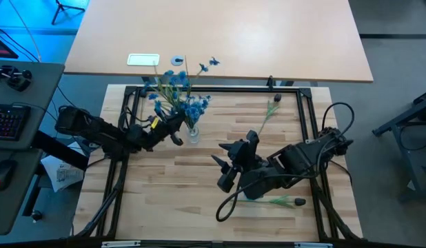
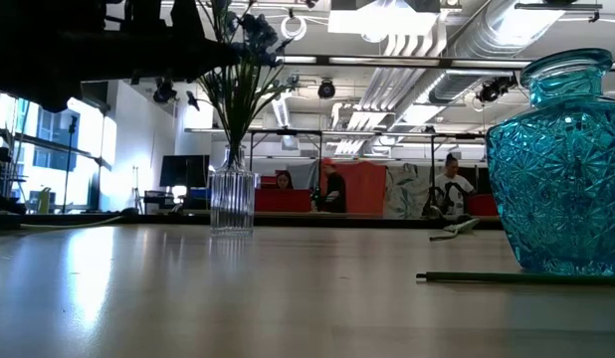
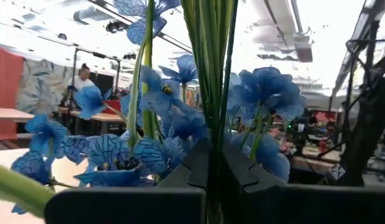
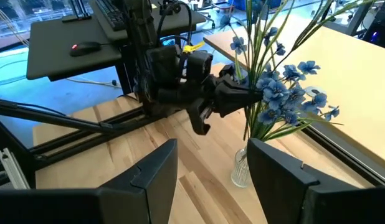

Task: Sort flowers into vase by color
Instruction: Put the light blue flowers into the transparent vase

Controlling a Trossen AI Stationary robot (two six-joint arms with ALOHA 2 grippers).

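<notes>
Blue-blossomed flowers (image 1: 177, 93) stand with their stalks in a small clear ribbed vase (image 1: 192, 135), which also shows in the low view (image 2: 233, 199) and the right wrist view (image 4: 242, 169). My left gripper (image 1: 177, 126) reaches in from the table's left and is shut on those stalks above the vase mouth. My right gripper (image 4: 211, 180) is open and hovers mid-table, pointing at the clear vase. One dark-budded flower (image 1: 271, 109) lies flat near the far right. Another (image 1: 285, 201) lies by the near edge beside the right arm. My left gripper pinches a bundle of green stalks (image 3: 214, 118) between its two fingers, above the clear vase's mouth and below the blossoms. The fingers (image 4: 242, 96) come roughly level from the table's left and lie across the stalks. The flowers stand upright, their lower ends in the vase.
A teal cut-glass vase (image 2: 564, 159) stands close to the low camera, with a green stalk (image 2: 516, 278) lying before it; the right arm hides it from above. Black frame rails (image 1: 306, 117) border the wooden table. Cables loop by the right arm (image 1: 230, 207).
</notes>
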